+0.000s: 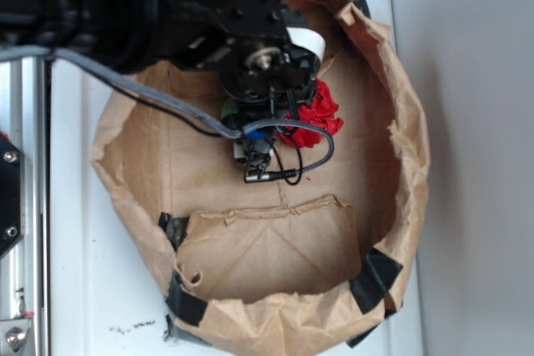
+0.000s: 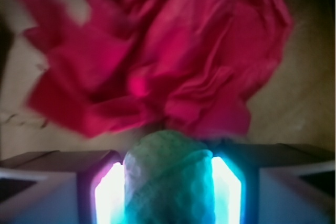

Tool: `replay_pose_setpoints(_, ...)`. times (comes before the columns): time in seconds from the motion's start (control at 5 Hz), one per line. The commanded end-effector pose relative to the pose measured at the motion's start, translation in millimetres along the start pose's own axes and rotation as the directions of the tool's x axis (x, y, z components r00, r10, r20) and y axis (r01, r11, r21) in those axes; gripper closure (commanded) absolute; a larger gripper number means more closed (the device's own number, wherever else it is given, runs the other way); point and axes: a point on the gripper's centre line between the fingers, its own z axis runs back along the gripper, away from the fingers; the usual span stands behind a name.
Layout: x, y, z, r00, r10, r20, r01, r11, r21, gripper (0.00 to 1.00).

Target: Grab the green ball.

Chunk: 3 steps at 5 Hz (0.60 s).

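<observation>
The wrist view shows the green ball (image 2: pixel 169 174), mint-coloured and finely textured, pressed between my two glowing pads (image 2: pixel 107 192). My gripper (image 2: pixel 168 182) is shut on it, and the ball bulges out past the fingertips. Just beyond it lies the red ruffled tuft (image 2: pixel 157 51), close to or touching the ball. In the exterior view my gripper (image 1: pixel 254 99) points down into the brown paper bag (image 1: pixel 410 147), right beside the red tuft (image 1: pixel 319 114). There the black arm hides the ball almost wholly.
The bag's crumpled walls ring the gripper, with black tape (image 1: pixel 375 277) on the near rim and a folded flap (image 1: pixel 267 248) inside. A white round object (image 1: pixel 305 40) sits by the far wall. A metal rail (image 1: pixel 25 206) runs along the left.
</observation>
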Motion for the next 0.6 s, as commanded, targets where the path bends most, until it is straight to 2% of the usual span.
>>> replay_pose_setpoints(0.0, 0.4, 5.5, 111.5, 0.98, 0.067, 0.188, -0.036, 0.986, -0.164, 1.0)
replay_pose_setpoints(0.2, -2.3, 2.4, 145.2, 0.977, 0.077, 0.197, -0.04, 0.982, -0.182, 1.0)
replay_pose_setpoints(0.4, -4.9, -1.3, 135.9, 0.982, 0.073, 0.177, -0.058, 0.994, -0.089, 1.0)
